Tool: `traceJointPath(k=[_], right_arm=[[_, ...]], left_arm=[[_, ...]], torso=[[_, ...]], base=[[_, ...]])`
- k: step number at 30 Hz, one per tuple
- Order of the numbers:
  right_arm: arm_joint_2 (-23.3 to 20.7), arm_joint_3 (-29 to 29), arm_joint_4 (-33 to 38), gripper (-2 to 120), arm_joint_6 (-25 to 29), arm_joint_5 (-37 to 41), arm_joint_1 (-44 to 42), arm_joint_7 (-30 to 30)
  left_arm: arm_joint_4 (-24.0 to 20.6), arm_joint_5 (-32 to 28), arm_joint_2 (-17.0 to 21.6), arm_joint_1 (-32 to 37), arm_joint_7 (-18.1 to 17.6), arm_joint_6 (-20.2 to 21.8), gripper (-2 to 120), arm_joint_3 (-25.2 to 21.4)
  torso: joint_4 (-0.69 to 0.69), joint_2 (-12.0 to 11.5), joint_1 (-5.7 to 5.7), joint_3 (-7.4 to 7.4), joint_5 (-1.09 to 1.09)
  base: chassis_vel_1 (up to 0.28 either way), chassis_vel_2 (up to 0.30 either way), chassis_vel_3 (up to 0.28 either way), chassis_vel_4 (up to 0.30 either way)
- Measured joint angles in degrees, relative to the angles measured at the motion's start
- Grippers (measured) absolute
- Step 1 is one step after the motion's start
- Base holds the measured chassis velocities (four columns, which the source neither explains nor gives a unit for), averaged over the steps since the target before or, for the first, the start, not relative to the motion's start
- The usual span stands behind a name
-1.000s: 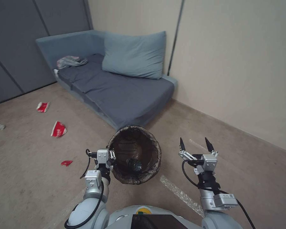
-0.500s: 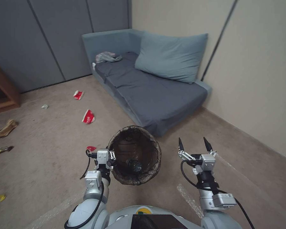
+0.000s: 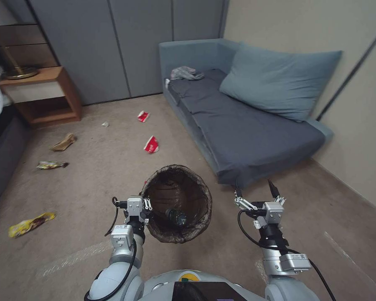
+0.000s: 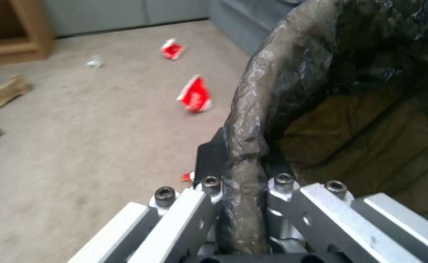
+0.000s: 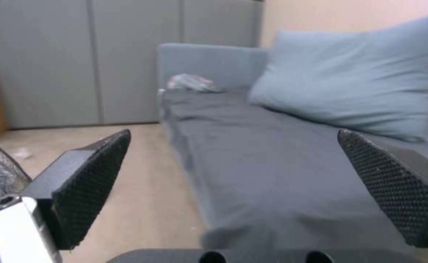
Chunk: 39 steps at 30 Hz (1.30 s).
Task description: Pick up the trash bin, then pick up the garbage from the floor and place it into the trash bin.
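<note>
The robot has swung left, bringing more floor litter into sight. Its left end effector (image 3: 148, 205) is pinching the bin (image 3: 177, 203) by the rim, aloft; the right end effector (image 3: 256, 189) hangs spread, empty. Red packet (image 3: 151, 144) lies nearest.

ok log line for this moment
left gripper: shut on trash bin rim | right gripper: open, empty | red packet: on floor
</note>
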Motion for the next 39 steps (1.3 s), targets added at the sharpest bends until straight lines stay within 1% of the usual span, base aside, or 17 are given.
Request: traceJointPath(k=[39], right_arm=[[0.0,0.3,0.1,100,-0.3,-0.5,0.7,-1.0]], left_arm=[[0.5,0.5,0.0,-0.3,0.1,-0.5,3,-0.5]], torso=[[-0.01,0.0,0.0,0.0,0.0]], base=[[0.122,0.124,0.116,0.121]])
